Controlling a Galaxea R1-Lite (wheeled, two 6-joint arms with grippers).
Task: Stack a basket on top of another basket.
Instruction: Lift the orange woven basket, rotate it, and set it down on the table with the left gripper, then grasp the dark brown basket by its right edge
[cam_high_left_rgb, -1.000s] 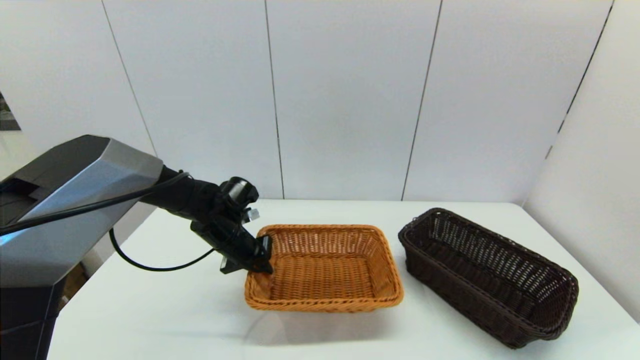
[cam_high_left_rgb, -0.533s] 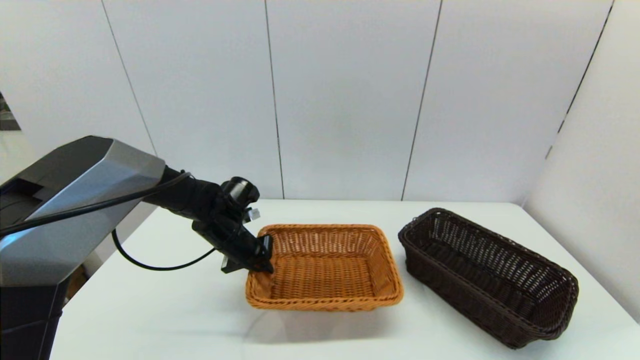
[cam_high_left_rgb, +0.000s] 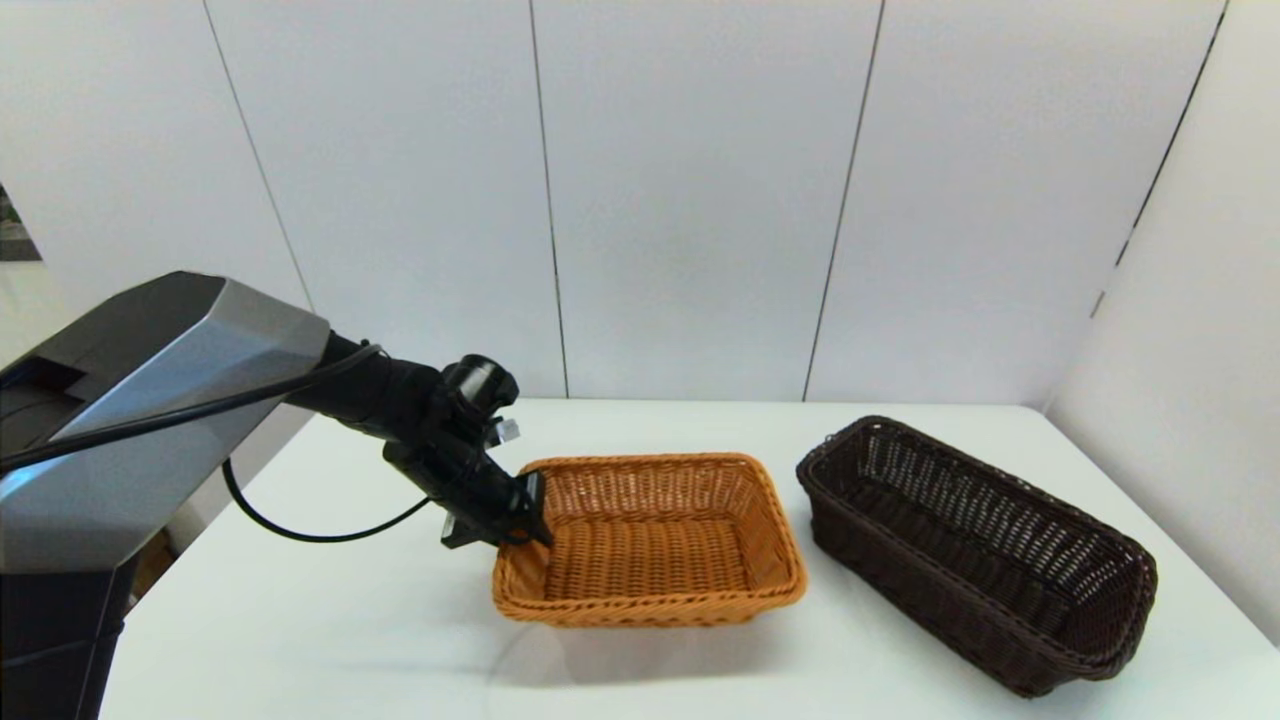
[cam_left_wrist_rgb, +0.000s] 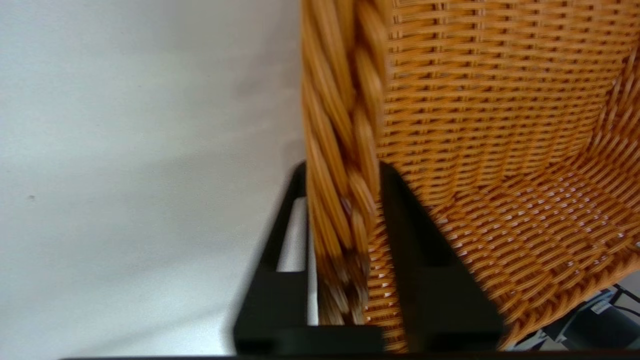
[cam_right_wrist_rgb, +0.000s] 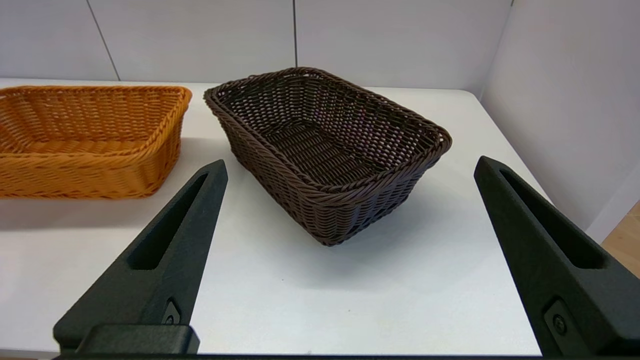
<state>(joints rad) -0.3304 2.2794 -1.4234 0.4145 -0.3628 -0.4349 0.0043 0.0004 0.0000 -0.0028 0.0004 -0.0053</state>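
**Inspector:** Report the left arm.

**Operator:** My left pincer (cam_high_left_rgb: 530, 515) is letting go of the braided rim of the orange-tan basket (cam_high_left_rgb: 650, 540), at the short wall on the robot's left. In the left wrist view one black finger (cam_left_wrist_rgb: 282, 260) sits outside the wall and the other inside, with the rim (cam_left_wrist_rgb: 340, 200) loose between them. I see a small gap between fingers and weave.

**Inspector:** How is that basket placed?

**Operator:** It shows against the white tabletop (cam_high_left_rgb: 330, 620), near the middle of the head view. The end at my pincer looks level with the far end. I cannot tell whether its base rests on the surface.

**Inspector:** And the dark one?

**Operator:** The dark brown basket (cam_high_left_rgb: 975, 550) stands upright on the tabletop to the robot's right of the orange-tan one, apart from it, with a strip of bare surface between them. It is set at an angle to the table edge. Nothing touches it.

**Inspector:** Right arm?

**Operator:** It does not show in the head view. Its wrist view shows the right pincer (cam_right_wrist_rgb: 350, 210) spread wide, holding nothing, short of the dark brown basket (cam_right_wrist_rgb: 325, 150), with the orange-tan basket (cam_right_wrist_rgb: 90, 140) off to one side.
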